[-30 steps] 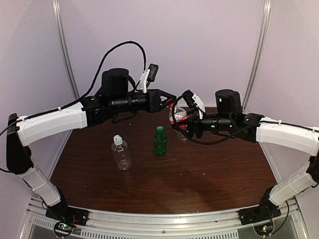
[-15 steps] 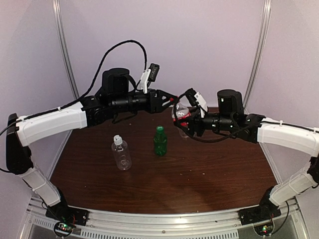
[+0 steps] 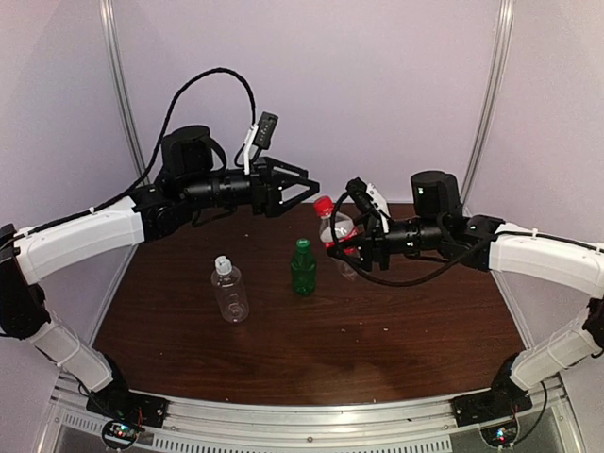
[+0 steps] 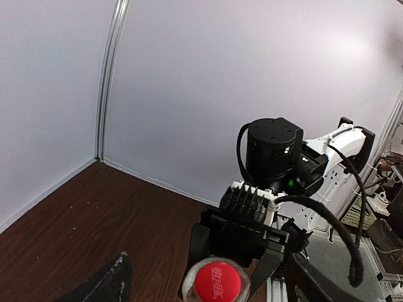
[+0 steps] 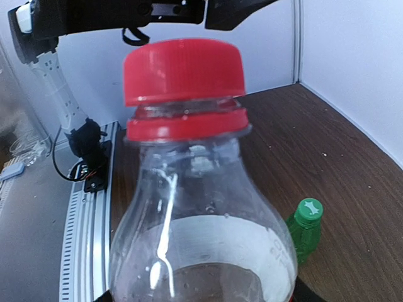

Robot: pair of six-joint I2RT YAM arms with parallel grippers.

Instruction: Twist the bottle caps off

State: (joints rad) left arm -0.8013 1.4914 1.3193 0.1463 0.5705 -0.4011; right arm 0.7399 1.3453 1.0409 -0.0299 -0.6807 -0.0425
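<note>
My right gripper (image 3: 345,247) is shut on the clear bottle with a red label (image 3: 338,229) and holds it tilted above the table. Its red cap (image 3: 324,202) sits on the neck (image 5: 182,69). My left gripper (image 3: 310,192) stands open, a little left of and above that cap, touching nothing. The left wrist view looks down on the red cap (image 4: 220,282) between its spread fingers (image 4: 107,286). A green bottle (image 3: 303,272) with a green cap (image 3: 302,244) stands mid-table. Left of it stands a wider clear bottle (image 3: 230,294) with a white cap (image 3: 222,265).
The brown table (image 3: 377,330) ends at white walls behind and at both sides. A metal rail (image 3: 311,415) with the arm bases runs along the near edge. In the right wrist view the green bottle (image 5: 302,242) stands below and right of the held bottle (image 5: 201,239).
My left gripper has opened off the red cap and drawn back to the left. The right gripper has kept the bottle at about the same height, cap still on it.
</note>
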